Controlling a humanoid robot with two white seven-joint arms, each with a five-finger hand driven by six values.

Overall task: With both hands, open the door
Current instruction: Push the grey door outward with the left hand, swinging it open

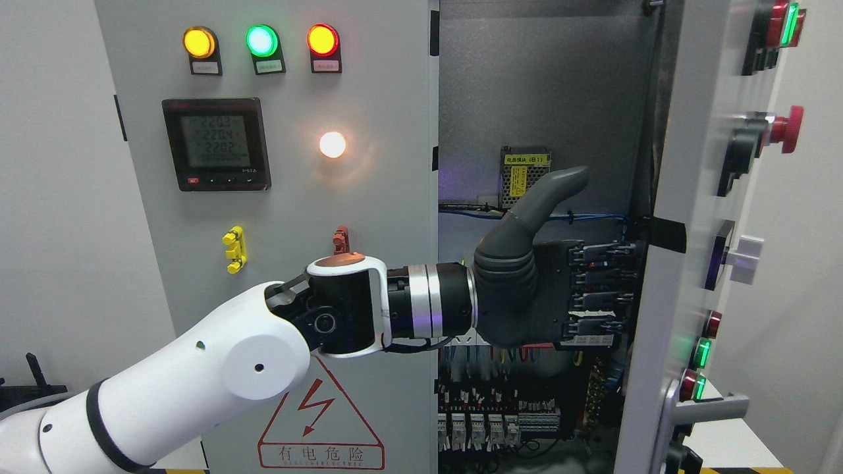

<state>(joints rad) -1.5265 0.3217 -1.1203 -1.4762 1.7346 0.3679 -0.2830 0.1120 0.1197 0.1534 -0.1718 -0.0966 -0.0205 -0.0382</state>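
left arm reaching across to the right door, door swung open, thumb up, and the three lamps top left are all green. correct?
Not all green: the head view shows the three lamps as amber, green and red. The rest holds: the left hand is at the open right door, thumb up.

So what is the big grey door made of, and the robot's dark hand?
The open door looks like painted sheet metal: flat, pale grey, matte, with a thin folded edge. The left hand looks covered in dark grey rubber or soft plastic, since its thumb is smooth and dull, not shiny. The wrist ring behind it gleams like bare metal. I can't be sure from a picture alone.
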